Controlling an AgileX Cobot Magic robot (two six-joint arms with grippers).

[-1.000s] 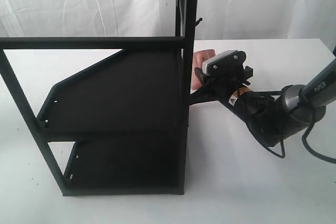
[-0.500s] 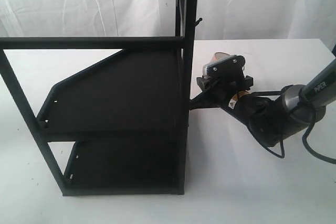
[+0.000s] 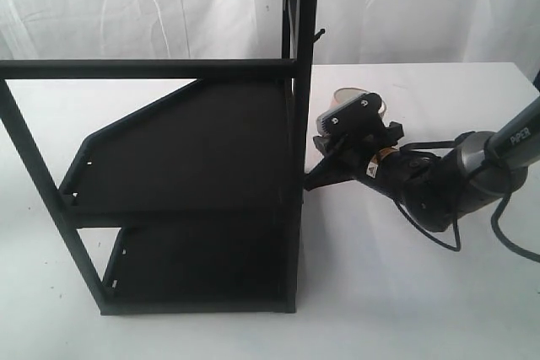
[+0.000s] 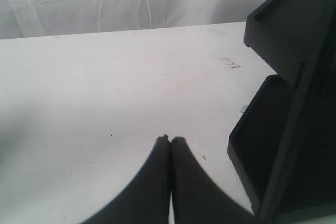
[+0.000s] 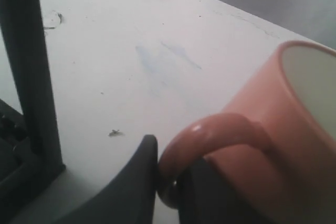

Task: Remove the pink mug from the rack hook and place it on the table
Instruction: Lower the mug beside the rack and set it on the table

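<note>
The pink mug (image 3: 349, 95) is off the rack hook (image 3: 318, 35) and sits low, just right of the rack's corner post (image 3: 297, 132), its rim showing above the wrist camera. In the right wrist view the pink mug (image 5: 283, 129) shows its white inside, and my right gripper (image 5: 169, 161) is shut on its loop handle. Whether its base touches the white table (image 3: 405, 292) is hidden. In the exterior view the right gripper (image 3: 314, 176) points at the post. My left gripper (image 4: 170, 139) is shut on nothing above the table (image 4: 105, 77).
The tall black rack (image 3: 186, 149) fills the left half of the exterior view, with two shelves. Its shelf edges (image 4: 262, 129) stand close beside my left gripper. A rack post (image 5: 29, 66) rises near the right gripper. White curtain hangs behind.
The right wrist has rolled and moved slightly down. The mug went from lying sideways against the rack to opening upward, farther right.
</note>
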